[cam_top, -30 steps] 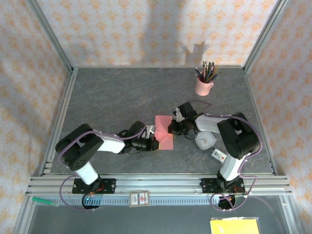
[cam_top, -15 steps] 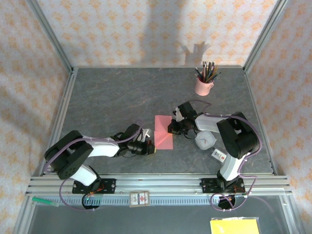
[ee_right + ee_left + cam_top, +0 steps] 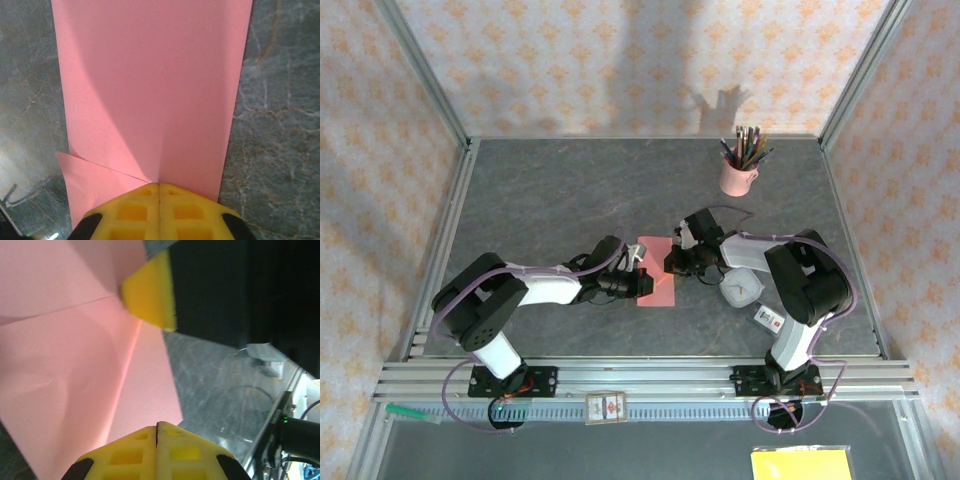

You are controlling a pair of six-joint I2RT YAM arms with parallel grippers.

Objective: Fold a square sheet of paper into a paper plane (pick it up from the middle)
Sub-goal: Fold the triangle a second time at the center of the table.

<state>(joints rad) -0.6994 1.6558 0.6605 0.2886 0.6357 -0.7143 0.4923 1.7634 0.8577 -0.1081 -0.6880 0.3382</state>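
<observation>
Moved up from the near left corner, the left pincer (image 3: 642, 283) now sits on the left edge of the square sheet of paper (image 3: 655, 252), which lies flat, left of the pink cup (image 3: 733, 180) and nearer the arms. That cup holds pencils (image 3: 745, 148). The 2 pincers are fully closed and grip nothing. The right pincer (image 3: 159, 186) presses the sheet's cup-side edge beside 1 folded flap.

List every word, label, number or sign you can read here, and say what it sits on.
No text here can be read.
Tag on the front rail: red and white print, too small to read.
Small white card: red mark, too small to read.
</observation>
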